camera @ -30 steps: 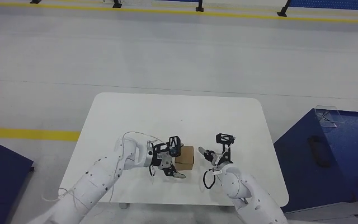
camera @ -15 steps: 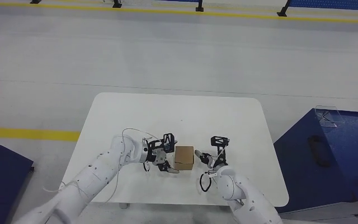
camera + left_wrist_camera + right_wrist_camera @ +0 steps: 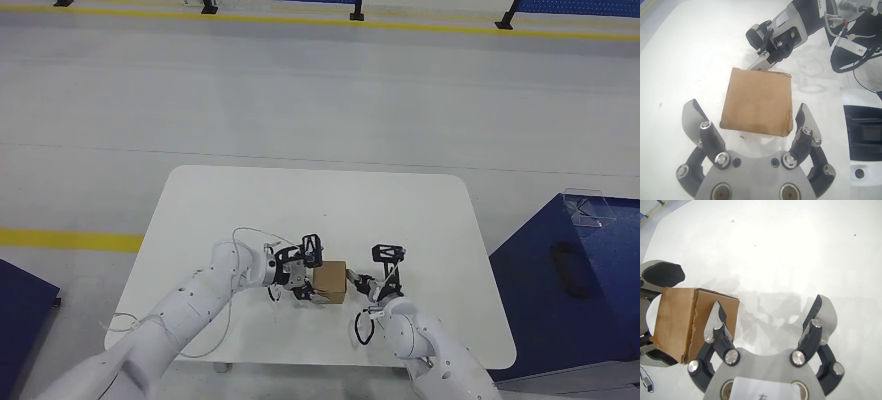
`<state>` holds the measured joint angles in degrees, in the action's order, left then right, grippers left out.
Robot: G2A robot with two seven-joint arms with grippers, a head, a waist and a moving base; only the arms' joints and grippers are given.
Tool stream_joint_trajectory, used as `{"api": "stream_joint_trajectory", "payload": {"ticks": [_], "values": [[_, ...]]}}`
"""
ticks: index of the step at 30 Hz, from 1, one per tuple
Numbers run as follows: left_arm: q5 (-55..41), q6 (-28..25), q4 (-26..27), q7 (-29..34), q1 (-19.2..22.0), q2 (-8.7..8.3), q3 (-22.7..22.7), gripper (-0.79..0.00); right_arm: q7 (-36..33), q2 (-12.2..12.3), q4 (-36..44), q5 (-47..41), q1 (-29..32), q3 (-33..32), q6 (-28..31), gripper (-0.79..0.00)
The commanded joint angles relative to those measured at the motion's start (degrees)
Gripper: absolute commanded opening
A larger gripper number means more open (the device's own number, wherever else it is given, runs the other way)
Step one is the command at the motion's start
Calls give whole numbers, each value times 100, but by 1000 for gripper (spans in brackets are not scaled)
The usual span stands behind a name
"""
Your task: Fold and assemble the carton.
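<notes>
While my left gripper (image 3: 748,108) straddles the carton (image 3: 330,282), lower centre of the white table (image 3: 200,210), jaws wide, the right wrist view adds its split face, where one finger (image 3: 715,317) of the right gripper (image 3: 768,303), equally wide, rests. Blue bin (image 3: 570,280) far right.

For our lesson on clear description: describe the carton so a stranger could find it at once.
Start at the white table, then its robot-side edge, where the left hand and right hand face each other. Between them sits the carton, a small cardboard box, the only brown thing on the white top.
</notes>
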<state>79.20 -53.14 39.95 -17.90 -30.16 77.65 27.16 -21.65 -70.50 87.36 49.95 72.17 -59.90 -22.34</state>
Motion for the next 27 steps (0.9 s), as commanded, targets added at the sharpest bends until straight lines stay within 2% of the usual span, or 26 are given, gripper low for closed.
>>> {"api": "stream_joint_trajectory", "payload": {"ticks": [1, 7, 12, 14, 20, 21, 24, 25, 26, 27], "values": [[54, 18, -72, -85, 13, 28, -11, 0, -16, -10, -1, 12, -4, -8, -6, 0], [176, -3, -225, -304, 47, 86, -12, -3, -58, -40, -38, 60, -34, -38, -16, 0], [356, -167, -250, -634, 84, 79, -3, -132, -85, -69, -64, 84, -73, -59, -23, 0], [446, -209, -261, -706, 92, 73, -7, -123, -57, -85, -46, 49, -78, -75, -45, 0], [619, -225, -280, -856, 98, 63, 10, -206, -20, -125, -51, -16, -104, -124, -73, 0], [635, -230, -285, -870, 98, 63, 15, -234, -21, -130, -53, -16, -106, -131, -74, 0], [665, -259, -287, -914, 106, 58, 43, -400, -15, -148, -57, -67, -120, -172, -94, 0], [666, -226, -276, -941, 107, 54, 62, -409, -14, -153, -61, -80, -129, -187, -96, 0], [705, -234, -237, -991, 104, 48, 64, -465, -13, -159, -66, -106, -138, -207, -102, 0], [737, -246, -237, -1036, 101, 35, 73, -588, -4, -164, -66, -140, -152, -239, -108, 0]]}}
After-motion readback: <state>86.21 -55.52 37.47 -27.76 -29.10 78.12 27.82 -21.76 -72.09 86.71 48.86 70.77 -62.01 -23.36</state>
